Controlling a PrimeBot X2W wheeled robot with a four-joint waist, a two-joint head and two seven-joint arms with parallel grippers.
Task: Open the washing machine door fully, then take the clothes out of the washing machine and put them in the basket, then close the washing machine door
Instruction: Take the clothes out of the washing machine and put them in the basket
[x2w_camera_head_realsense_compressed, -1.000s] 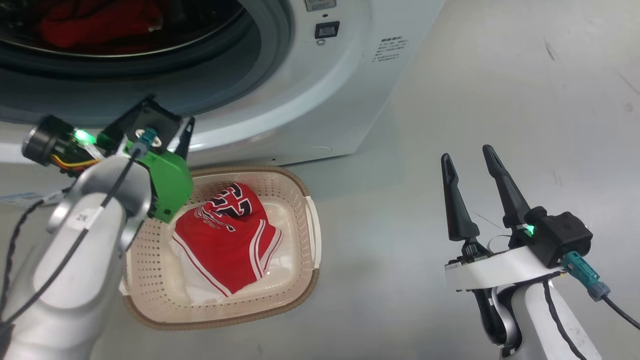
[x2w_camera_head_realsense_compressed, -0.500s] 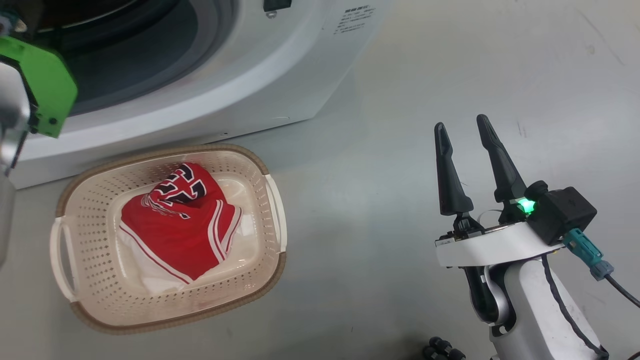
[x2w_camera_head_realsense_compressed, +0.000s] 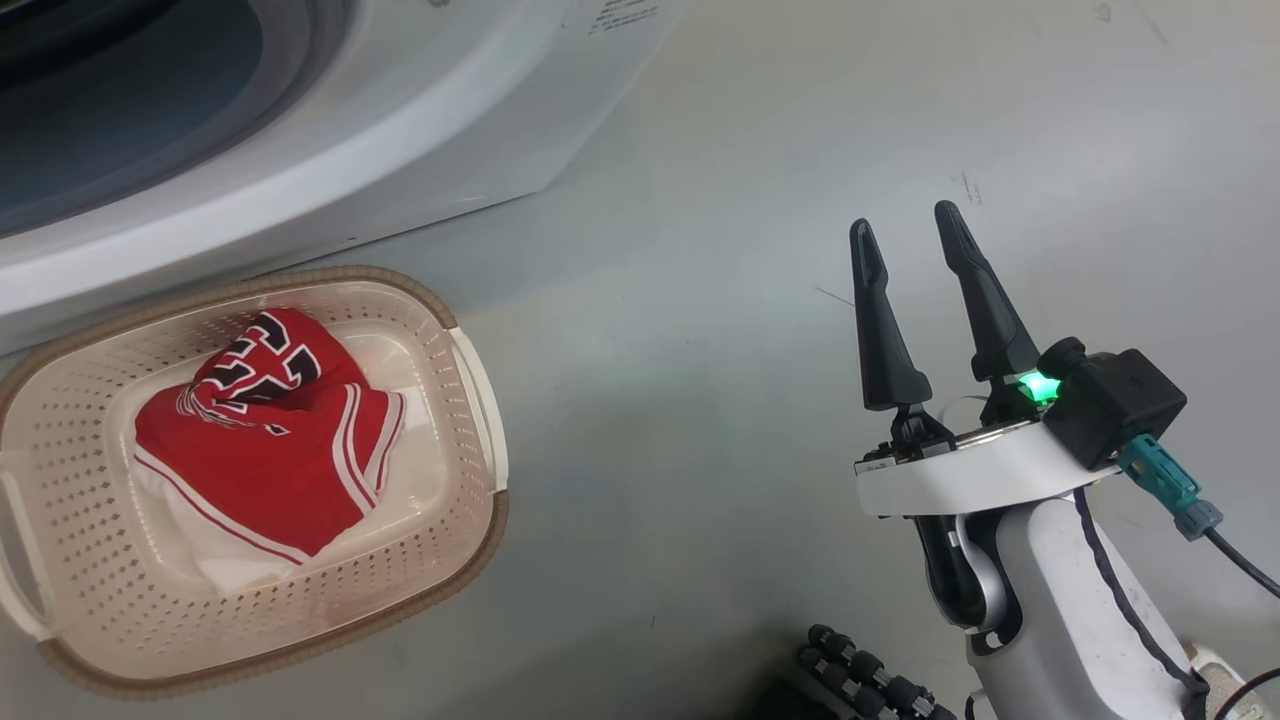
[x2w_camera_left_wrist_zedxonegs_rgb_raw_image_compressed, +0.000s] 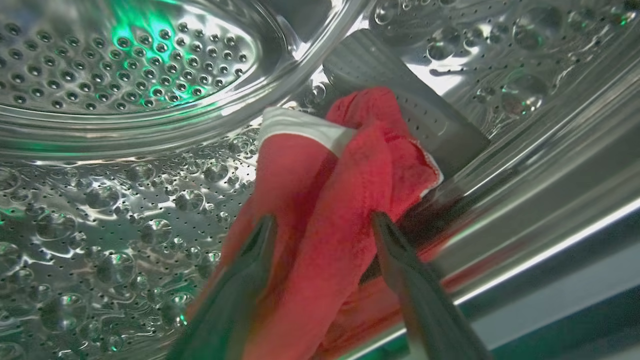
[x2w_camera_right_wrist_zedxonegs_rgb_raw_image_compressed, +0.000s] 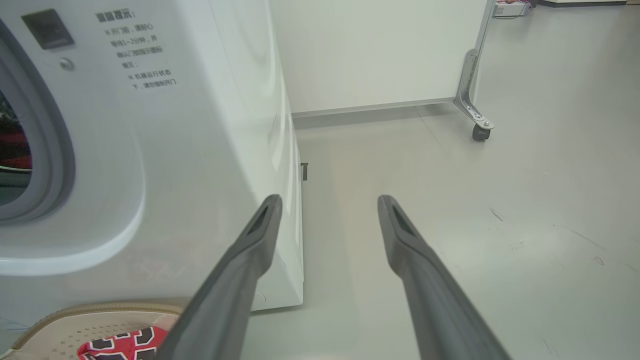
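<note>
- Left gripper (x2w_camera_left_wrist_zedxonegs_rgb_raw_image_compressed: 325, 227): inside the steel drum (x2w_camera_left_wrist_zedxonegs_rgb_raw_image_compressed: 125, 65), fingers spread wide either side of a red garment (x2w_camera_left_wrist_zedxonegs_rgb_raw_image_compressed: 345, 165), not pinching it.
- Right gripper (x2w_camera_head_realsense_compressed: 900, 215): at 4 o'clock in the head view, fingers apart and empty above the floor (x2w_camera_head_realsense_compressed: 700, 300).
- Basket (x2w_camera_head_realsense_compressed: 440, 380): at 8 o'clock, holding a red lettered jersey (x2w_camera_head_realsense_compressed: 270, 440).
- Washing machine (x2w_camera_head_realsense_compressed: 400, 130): at 11 o'clock.

left gripper (x2w_camera_left_wrist_zedxonegs_rgb_raw_image_compressed: 322, 220): jaws apart | right gripper (x2w_camera_head_realsense_compressed: 900, 216): jaws apart, forearm slanting
</note>
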